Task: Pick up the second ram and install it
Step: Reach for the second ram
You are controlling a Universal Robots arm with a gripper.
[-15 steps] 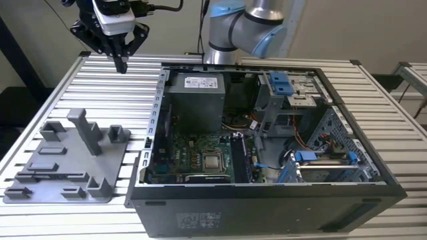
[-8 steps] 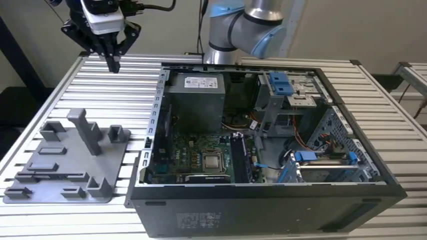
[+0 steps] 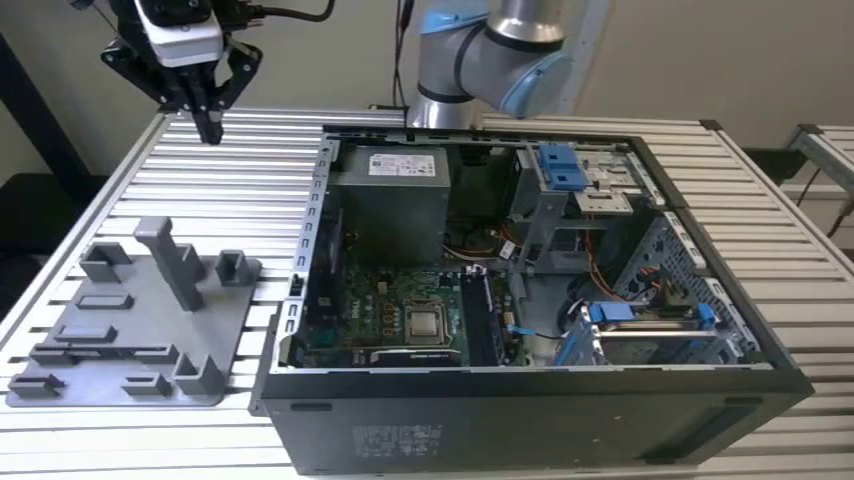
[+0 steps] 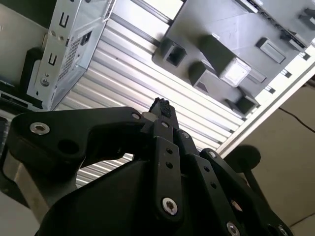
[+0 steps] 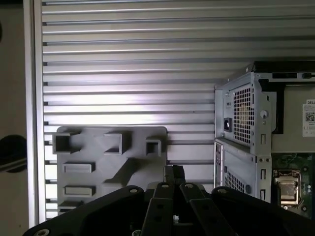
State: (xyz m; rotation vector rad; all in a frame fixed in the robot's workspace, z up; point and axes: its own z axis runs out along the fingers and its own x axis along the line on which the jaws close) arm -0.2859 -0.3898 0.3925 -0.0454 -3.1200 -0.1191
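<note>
Since the grey tray [image 3: 134, 325] nearest the exterior camera carries posts and pockets of its own colour and a thin dark board among them, we judge the ram to be in the tray and the step in hand to be going to pick it up.

To seat it well afterwards, we would want:
- the stick square to its slot
- even pressure at both ends
- both end latches closed
- the board level along its length, since a lift at one end would mean it is half-seated

We cannot confirm the latches from these views.

Ram [image 3: 481, 315]: we take it to be the thin dark strip in the grey tray's front holders, left of the case in the exterior view.

Pincer [image 3: 210, 130] [image 4: 160, 105] [image 5: 173, 172]: farthest back, hanging above the slatted table [image 3: 254, 190], outside the case wall. In both wrist views its fingers meet tip to tip, with nothing between them that we can see.

Relation, exterior view: the ram lies at about 7 o'clock from the pincer, well apart, in the tray. The tray lies at about 7 o'clock from the pincer, also apart.
</note>
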